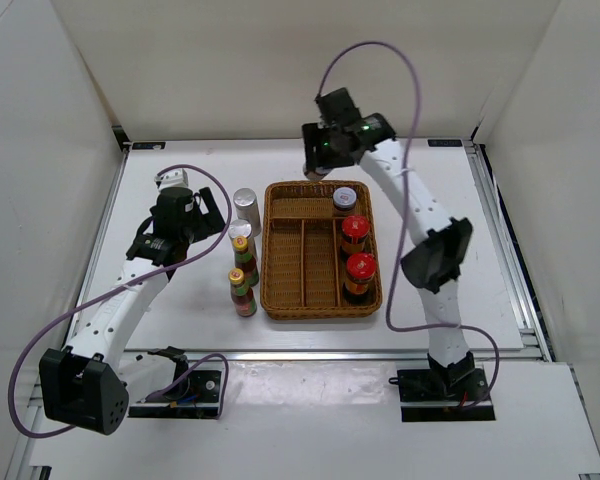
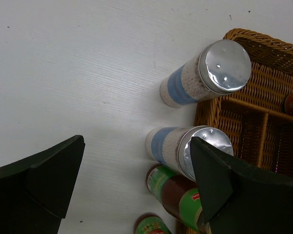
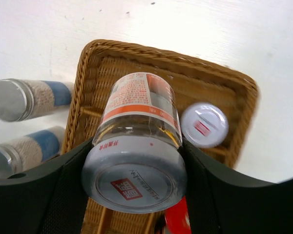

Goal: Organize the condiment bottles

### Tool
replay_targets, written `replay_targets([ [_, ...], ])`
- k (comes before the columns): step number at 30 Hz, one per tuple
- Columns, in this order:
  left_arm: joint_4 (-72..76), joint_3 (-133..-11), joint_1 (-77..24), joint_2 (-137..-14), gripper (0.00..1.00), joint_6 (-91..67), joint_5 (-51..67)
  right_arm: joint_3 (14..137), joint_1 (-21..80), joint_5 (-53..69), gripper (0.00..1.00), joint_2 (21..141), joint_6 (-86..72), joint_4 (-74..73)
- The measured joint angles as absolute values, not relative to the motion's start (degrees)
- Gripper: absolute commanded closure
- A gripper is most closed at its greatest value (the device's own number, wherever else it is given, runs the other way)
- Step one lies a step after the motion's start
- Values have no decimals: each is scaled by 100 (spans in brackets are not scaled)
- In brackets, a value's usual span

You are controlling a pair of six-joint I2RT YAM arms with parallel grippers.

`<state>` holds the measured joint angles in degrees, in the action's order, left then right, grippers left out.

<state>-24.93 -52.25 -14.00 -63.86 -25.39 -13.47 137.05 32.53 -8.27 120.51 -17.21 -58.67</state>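
The right gripper (image 1: 318,168) grips a grey-lidded jar (image 3: 136,141) above the tray's (image 1: 272,250) far edge. The tray's left and middle slots are open. A second grey jar (image 1: 344,198) and two red-lidded jars (image 1: 354,232) (image 1: 360,272) stand along its right side. The left gripper (image 2: 136,161), wide open and holding nothing, hangs beside two shakers (image 2: 205,73) (image 2: 180,146) left of the tray. The yellow-capped bottles (image 1: 242,250) (image 1: 242,290) stand nearer. White table (image 1: 180,170), white walls.

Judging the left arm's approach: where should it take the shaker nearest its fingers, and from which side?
Probably the upper body just under the silver cap, coming from above. The shaker stands upright, hemmed by the tray, a second shaker and a bottle, so the top is easiest.
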Motion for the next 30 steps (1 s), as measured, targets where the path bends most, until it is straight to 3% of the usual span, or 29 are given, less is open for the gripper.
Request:
replay_targets([
  [5,-2493,-5225,-1400,-6386,0,-2539,-1347,14221,3492,-751,96,13233,-1455,-5902],
  [10,-2493,-5225,-1400,-6386,0,-2539,-1347,14162,3367,-639,86,13823,-1321,-5955],
  [11,-2493,-5223,-1400,-6386,0,-2539,-1347,14162,3343,-631,75,13889,-1291,-5955],
  [17,-2493,-5223,-1400,-6386,0,-2539,-1347,14162,3319,-766,44,14108,-1037,-5874],
  [18,-2493,-5223,-1400,-6386,0,-2539,-1347,14162,3339,-779,30,14125,-993,-5850],
  [23,-2495,-5223,-1400,-6386,0,-2539,-1347,14162,3406,-823,1,14143,-851,-5760],
  [30,-2521,-5223,-1400,-6447,0,-2539,-1347,14136,3527,-1291,1,13799,-814,-5695],
])
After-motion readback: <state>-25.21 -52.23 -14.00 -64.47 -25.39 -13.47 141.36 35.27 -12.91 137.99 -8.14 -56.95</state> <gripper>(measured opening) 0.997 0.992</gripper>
